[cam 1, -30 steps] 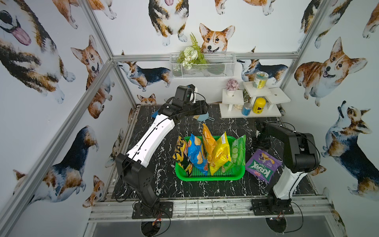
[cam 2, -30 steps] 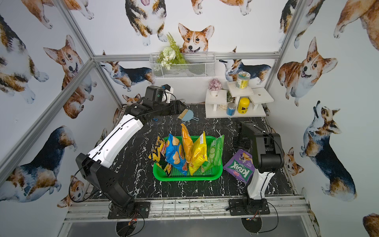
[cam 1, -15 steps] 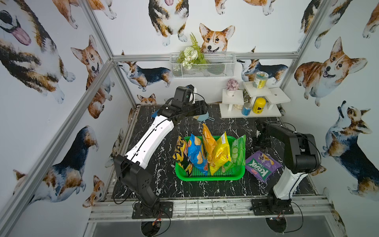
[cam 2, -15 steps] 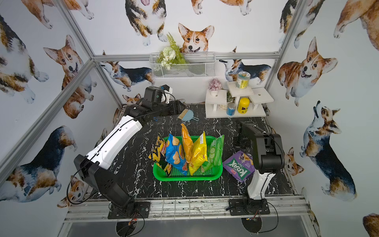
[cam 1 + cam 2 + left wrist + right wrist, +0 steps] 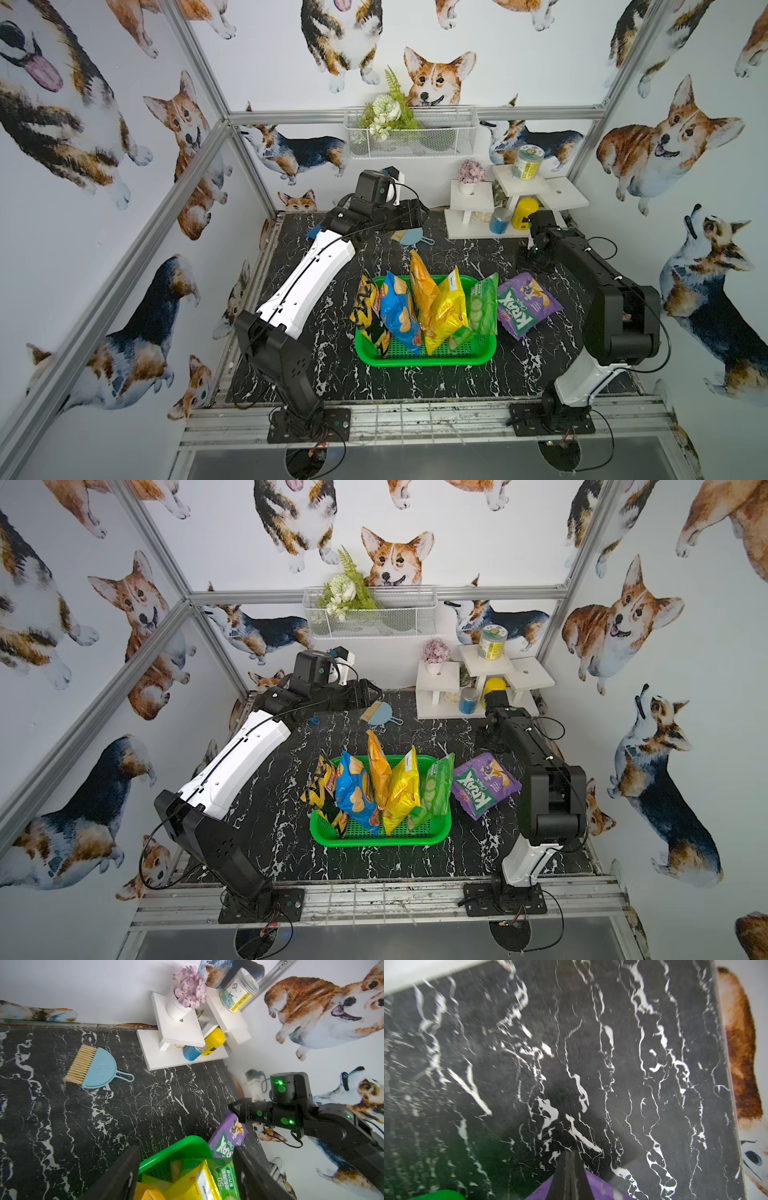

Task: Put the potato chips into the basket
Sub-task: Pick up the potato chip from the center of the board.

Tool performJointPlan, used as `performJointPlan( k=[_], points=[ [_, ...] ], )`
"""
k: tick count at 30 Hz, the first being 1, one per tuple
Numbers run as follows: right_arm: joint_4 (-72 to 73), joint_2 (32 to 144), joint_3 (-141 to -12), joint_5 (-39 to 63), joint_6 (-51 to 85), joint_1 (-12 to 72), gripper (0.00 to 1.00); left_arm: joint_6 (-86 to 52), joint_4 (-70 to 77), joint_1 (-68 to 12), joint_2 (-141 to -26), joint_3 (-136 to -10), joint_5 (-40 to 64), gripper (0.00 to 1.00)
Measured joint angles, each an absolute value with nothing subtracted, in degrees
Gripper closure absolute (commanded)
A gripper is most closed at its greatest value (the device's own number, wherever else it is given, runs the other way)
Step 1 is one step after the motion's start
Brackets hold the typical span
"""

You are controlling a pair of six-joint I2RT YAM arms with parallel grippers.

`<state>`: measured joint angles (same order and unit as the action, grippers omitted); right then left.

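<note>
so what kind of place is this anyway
Most likely a staged robot test booth, not a home: an aluminium frame with corgi-print walls, a left arm and right arm bolted to a front rail, and a green basket of chip bags.

We find five bags standing on edge in the green basket point(image 5: 441, 833): black-and-yellow bag point(image 5: 318, 789), blue bag point(image 5: 353, 791), orange bag point(image 5: 378, 766), yellow bag point(image 5: 401, 793), green bag point(image 5: 436, 785); the purple Krax bag point(image 5: 484, 785) is outside, just beside the basket, tilted, label up; the right arm point(image 5: 548, 796) ends at its far edge; we cannot confirm contact.
</note>
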<state>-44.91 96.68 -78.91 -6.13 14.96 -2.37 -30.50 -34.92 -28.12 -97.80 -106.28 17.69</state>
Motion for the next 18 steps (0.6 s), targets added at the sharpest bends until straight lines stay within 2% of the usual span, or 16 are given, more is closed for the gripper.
performJointPlan(
  k=[8,18],
  points=[
    [-44.7,94.1,-85.4,-7.1,17.5,-2.4,1.00,-29.8,-30.5,-33.1,-97.4,-104.6,20.8,0.24],
    [-48.4,98.9,-105.7,-9.4,18.9,-2.6,1.00,-31.4,-18.7,-34.8,-93.4,-97.3,21.0,0.24]
  ],
)
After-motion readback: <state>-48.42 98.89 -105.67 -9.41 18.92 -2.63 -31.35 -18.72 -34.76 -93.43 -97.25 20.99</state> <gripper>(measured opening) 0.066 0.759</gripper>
